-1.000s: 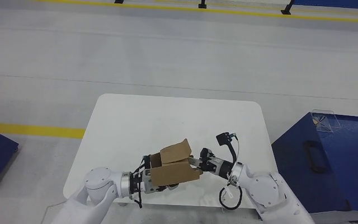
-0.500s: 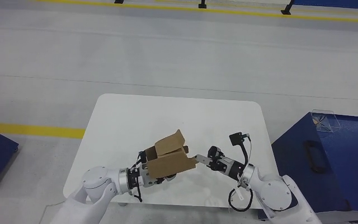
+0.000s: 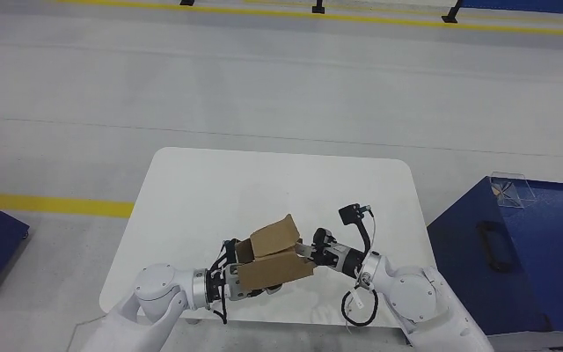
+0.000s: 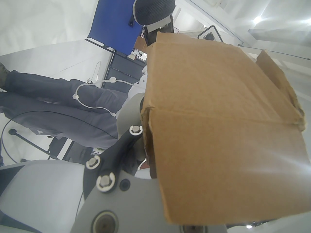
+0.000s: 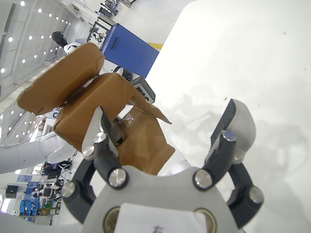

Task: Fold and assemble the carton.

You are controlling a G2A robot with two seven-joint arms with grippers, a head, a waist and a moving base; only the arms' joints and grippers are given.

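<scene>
A brown cardboard carton [image 3: 274, 256] hangs well above the white table [image 3: 264, 185] near its front edge, with flaps open at its top and right end. My left gripper [image 3: 230, 275] is shut on the carton's left wall; one dark finger [image 4: 127, 141] shows beside the carton [image 4: 218, 112], the other is hidden behind cardboard. My right gripper [image 5: 165, 115] is open at the carton's right end. One of its fingers [image 5: 102, 124] sits inside the carton [image 5: 102, 103] under a loose flap [image 5: 148, 110], while the other finger [image 5: 233, 120] stands free over the table.
A blue cabinet [image 3: 501, 255] stands off the table's right side. Bare tabletop lies behind and to the left of the carton. The table's front edge runs close beneath both arms.
The right gripper, drawn back to the right half a second ago, has come back in against the carton's right end. The carton has shifted a little to the right in the left gripper.
</scene>
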